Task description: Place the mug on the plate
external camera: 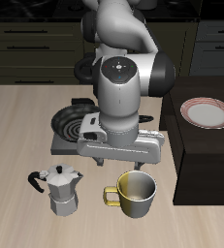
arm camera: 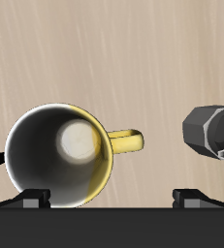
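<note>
The olive-yellow mug (external camera: 135, 194) stands upright on the wooden table near its front edge, handle toward the moka pot. In the wrist view the mug (arm camera: 60, 155) shows its pale inside and its loop handle (arm camera: 128, 142). My gripper (external camera: 123, 161) hangs above the mug and slightly behind it, open and empty. Its fingertips (arm camera: 34, 199) are spread wide in the wrist view, touching nothing. The white plate with the reddish-pink rim (external camera: 208, 113) lies on a dark raised block beside the mug, farther back.
A silver moka pot (external camera: 60, 189) stands close to the mug's handle side and also shows in the wrist view (arm camera: 212, 131). A black frying pan (external camera: 70, 121) sits on a stove plate behind it. The dark block (external camera: 196, 165) rises above the table.
</note>
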Available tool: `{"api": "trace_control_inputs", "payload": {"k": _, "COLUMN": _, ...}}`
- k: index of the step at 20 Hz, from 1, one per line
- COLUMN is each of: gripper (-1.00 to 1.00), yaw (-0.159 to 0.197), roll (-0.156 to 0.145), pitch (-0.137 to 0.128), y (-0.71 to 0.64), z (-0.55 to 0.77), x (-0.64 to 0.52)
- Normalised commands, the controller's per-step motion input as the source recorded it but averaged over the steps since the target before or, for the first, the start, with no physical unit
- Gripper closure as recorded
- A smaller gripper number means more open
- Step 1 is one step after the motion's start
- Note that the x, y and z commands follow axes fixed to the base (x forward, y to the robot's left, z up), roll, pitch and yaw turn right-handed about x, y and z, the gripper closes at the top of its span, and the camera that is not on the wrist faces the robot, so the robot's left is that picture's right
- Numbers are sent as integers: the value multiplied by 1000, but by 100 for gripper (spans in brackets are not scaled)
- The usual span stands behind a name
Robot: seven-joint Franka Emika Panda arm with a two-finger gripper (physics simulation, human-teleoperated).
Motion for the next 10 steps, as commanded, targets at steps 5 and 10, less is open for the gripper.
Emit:
{"api": "trace_control_inputs", "payload": {"k": 5, "gripper": -100, "yaw": -10, "roll": -10, "pitch": 16, "y": -3, "z": -403, "x": 18}}
{"api": "trace_control_inputs", "payload": {"k": 10, "gripper": -100, "yaw": -25, "roll": 33, "pitch": 48, "y": 260, "z": -532, "x": -56}}
